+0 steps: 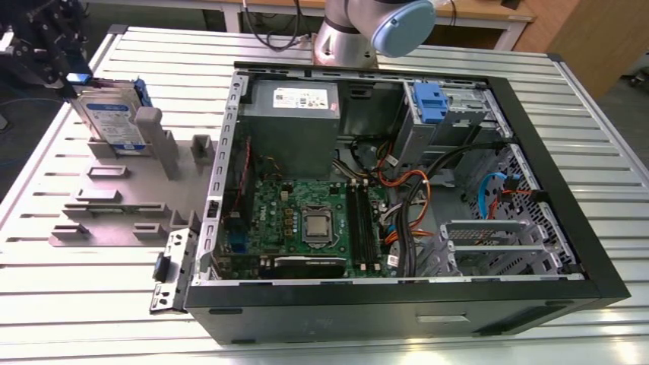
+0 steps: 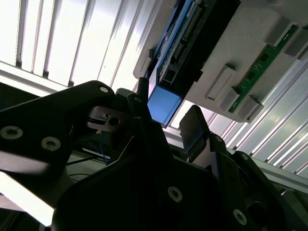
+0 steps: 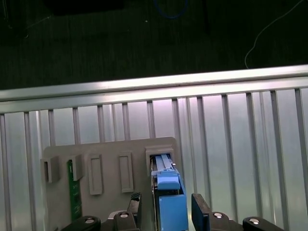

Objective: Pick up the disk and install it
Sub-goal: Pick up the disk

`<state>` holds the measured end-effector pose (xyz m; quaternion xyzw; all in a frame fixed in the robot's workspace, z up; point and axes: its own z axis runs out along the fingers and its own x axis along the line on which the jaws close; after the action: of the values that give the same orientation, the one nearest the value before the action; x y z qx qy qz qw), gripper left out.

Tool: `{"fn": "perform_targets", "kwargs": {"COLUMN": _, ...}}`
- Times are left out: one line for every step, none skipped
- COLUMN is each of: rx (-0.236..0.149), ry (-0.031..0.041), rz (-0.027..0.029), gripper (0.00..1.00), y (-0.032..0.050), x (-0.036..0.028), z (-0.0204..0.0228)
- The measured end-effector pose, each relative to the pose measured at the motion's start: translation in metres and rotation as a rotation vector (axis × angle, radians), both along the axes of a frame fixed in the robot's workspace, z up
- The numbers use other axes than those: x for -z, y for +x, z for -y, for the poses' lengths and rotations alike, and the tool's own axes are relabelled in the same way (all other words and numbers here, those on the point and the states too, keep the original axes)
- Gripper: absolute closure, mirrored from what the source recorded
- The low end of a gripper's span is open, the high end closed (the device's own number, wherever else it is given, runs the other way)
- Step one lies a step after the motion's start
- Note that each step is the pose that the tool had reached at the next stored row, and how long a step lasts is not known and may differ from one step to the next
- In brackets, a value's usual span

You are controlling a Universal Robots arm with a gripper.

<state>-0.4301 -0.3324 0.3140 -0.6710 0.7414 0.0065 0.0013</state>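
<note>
Exterior view high over the case, both wrist views close, all sharing the disk.

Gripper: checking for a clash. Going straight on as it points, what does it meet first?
Likely the upright silver disk in its blue plastic frame, between the open fingers; depth unclear.

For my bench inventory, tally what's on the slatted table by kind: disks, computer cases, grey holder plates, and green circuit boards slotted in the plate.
Disk, standing in the plate: 1
Open computer case: 1
Grey holder plate: 1
Green circuit board, slotted in the plate: 1
Total: 4
</note>
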Motion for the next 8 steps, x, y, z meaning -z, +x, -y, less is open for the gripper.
{"fn": "perform_targets", "kwargs": {"rx": 0.0, "ry": 0.0, "rz": -0.0006, "gripper": 0.47, "y": 0.0, "x": 0.0015, "z": 0.0}}
{"fn": "perform_targets", "kwargs": {"rx": 0.0, "ry": 0.0, "rz": -0.0008, "gripper": 0.47, "y": 0.0, "x": 0.0032, "z": 0.0}}
{"fn": "perform_targets", "kwargs": {"rx": 0.0, "ry": 0.0, "rz": -0.001, "gripper": 0.47, "y": 0.0, "x": 0.0049, "z": 0.0}}
{"fn": "perform_targets", "kwargs": {"rx": 0.0, "ry": 0.0001, "rz": -0.0012, "gripper": 0.47, "y": 0.0, "x": 0.0062, "z": 0.0}}
{"fn": "perform_targets", "kwargs": {"rx": 0.0, "ry": 0.0001, "rz": -0.0011, "gripper": 0.47, "y": 0.0001, "x": 0.0072, "z": -0.0003}}
{"fn": "perform_targets", "kwargs": {"rx": 0.0, "ry": 0.0, "rz": -0.0014, "gripper": 0.47, "y": 0.0001, "x": 0.008, "z": -0.0005}}
{"fn": "perform_targets", "kwargs": {"rx": 0.0, "ry": 0.0001, "rz": -0.0013, "gripper": 0.47, "y": 0.0001, "x": 0.0088, "z": -0.0006}}
{"fn": "perform_targets", "kwargs": {"rx": 0.0, "ry": 0.0001, "rz": -0.0014, "gripper": 0.47, "y": 0.0, "x": 0.0092, "z": -0.0007}}
